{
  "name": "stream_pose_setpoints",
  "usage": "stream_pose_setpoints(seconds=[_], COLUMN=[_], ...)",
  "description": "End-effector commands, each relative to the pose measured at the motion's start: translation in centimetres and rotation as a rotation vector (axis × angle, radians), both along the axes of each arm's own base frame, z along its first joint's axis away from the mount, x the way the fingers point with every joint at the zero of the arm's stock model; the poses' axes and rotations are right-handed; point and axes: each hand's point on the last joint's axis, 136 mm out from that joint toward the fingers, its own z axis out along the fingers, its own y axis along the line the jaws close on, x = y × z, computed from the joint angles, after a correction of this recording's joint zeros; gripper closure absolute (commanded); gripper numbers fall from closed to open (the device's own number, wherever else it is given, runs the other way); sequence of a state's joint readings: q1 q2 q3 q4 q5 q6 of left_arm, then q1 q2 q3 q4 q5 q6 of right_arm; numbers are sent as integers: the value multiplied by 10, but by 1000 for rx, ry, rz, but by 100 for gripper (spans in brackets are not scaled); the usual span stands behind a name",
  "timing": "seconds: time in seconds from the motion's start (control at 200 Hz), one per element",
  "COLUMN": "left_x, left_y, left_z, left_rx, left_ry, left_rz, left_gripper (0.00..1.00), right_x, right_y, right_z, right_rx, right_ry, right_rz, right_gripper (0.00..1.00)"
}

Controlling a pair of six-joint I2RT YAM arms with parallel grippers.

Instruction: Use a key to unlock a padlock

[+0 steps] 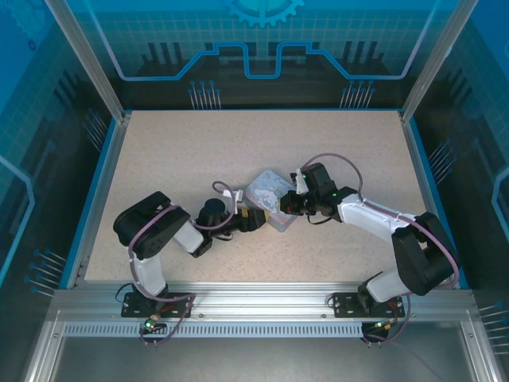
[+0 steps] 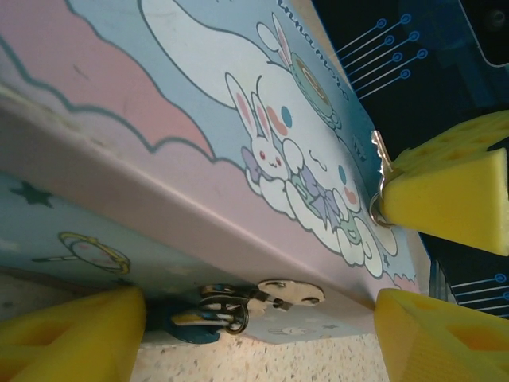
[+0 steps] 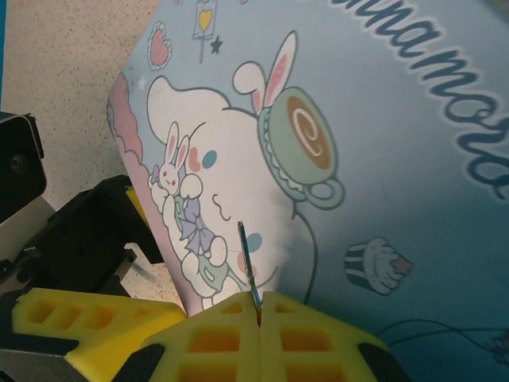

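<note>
The tiny blue padlock point(image 2: 191, 320) hangs from the metal hasp point(image 2: 290, 293) on the front of a pale blue cartoon tin point(image 2: 238, 103), just above the table. My left gripper point(image 2: 254, 342) is open, with its yellow fingers point(image 2: 71, 338) on either side of the padlock; the left one is close beside the padlock's body. My right gripper point(image 3: 260, 306) is shut on the small thin key point(image 3: 248, 267), whose blade points out over the tin's lid point(image 3: 382, 119). From the left wrist, the key point(image 2: 380, 155) and its ring poke out of the right gripper's pads point(image 2: 449, 199) at the lid's edge.
The tin point(image 1: 269, 197) lies mid-table between both grippers: the left gripper point(image 1: 250, 221) at its near-left side, the right gripper point(image 1: 288, 203) at its right. Speckled tabletop point(image 1: 199, 151) surrounds it, bounded by blue walls.
</note>
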State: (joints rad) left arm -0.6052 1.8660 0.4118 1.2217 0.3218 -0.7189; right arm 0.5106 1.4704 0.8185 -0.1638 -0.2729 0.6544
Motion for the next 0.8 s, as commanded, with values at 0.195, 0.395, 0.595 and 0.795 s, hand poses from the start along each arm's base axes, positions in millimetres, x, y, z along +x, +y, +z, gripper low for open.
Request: stream_pose_setpoints(seconds=[0.195, 0.395, 0.595, 0.795], left_x=[-26, -25, -17, -14], left_y=[-30, -33, -34, -25], left_z=[-12, -10, -10, -20], left_rx=[18, -9, -31, -6], left_ry=[89, 99, 108, 119], left_rz=[-78, -57, 1, 66], left_gripper=[32, 37, 48, 58], right_x=[-18, -19, -19, -18], right_y=[-14, -14, -13, -12], right_z=[-26, -28, -25, -25], right_rx=[-93, -94, -89, -82], right_ry=[103, 109, 104, 103], right_rz=[-3, -3, -1, -2], right_gripper=[100, 100, 100, 100])
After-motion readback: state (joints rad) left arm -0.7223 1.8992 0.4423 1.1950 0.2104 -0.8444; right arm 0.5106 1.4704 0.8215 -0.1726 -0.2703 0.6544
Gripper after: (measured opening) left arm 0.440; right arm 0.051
